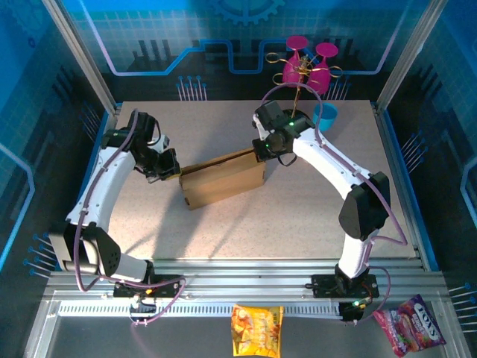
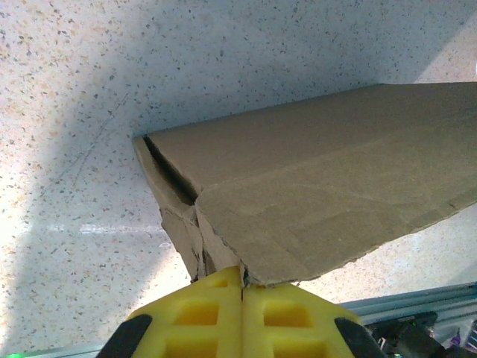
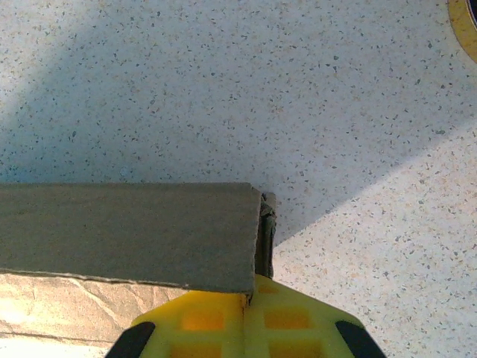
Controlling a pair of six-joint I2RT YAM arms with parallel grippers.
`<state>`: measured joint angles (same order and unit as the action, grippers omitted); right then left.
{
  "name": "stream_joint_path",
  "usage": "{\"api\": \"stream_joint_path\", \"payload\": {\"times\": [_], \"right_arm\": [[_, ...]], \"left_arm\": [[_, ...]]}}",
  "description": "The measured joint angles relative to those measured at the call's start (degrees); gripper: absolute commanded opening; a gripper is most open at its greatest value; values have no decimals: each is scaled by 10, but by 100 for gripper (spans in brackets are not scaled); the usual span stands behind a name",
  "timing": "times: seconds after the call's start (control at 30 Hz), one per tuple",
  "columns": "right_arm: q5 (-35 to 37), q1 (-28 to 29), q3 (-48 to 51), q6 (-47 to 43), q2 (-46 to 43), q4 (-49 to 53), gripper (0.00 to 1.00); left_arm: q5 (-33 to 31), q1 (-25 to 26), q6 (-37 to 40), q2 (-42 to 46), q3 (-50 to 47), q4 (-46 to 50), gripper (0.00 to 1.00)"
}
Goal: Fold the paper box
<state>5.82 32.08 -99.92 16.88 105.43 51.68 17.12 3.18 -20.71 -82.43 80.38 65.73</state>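
The paper box (image 1: 223, 181) is a flat brown cardboard carton, standing up on the table between my two arms. My left gripper (image 1: 173, 170) is at its left end and my right gripper (image 1: 261, 153) at its upper right corner. In the left wrist view the yellow fingers (image 2: 201, 313) are shut on a torn corner of the paper box (image 2: 328, 194), the left gripper (image 2: 243, 277) pinching its layered edge. In the right wrist view the right gripper (image 3: 250, 297) is shut on the box's end edge, with the brown panel (image 3: 127, 231) stretching left.
A pink glass rack (image 1: 309, 63) and a blue cup (image 1: 326, 115) stand at the back right. Snack bags (image 1: 257, 330) (image 1: 410, 324) lie beyond the metal rail (image 1: 246, 272) at the near edge. A yellow-rimmed object (image 3: 466, 22) sits at the right wrist view's top corner.
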Motion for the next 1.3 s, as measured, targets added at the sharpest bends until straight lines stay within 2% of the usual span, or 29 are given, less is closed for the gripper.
{"api": "stream_joint_path", "payload": {"times": [0.33,0.83,1.3], "right_arm": [[0,0,-7,0,5,4,0],[0,0,-7,0,7,3,0],[2,0,-8,0,7,3,0]], "left_arm": [[14,-5,0,-1,-8,0,0],[23,-7,0,52,-78,-72,0],[27,-10,14,55,-83,-78,0]]}}
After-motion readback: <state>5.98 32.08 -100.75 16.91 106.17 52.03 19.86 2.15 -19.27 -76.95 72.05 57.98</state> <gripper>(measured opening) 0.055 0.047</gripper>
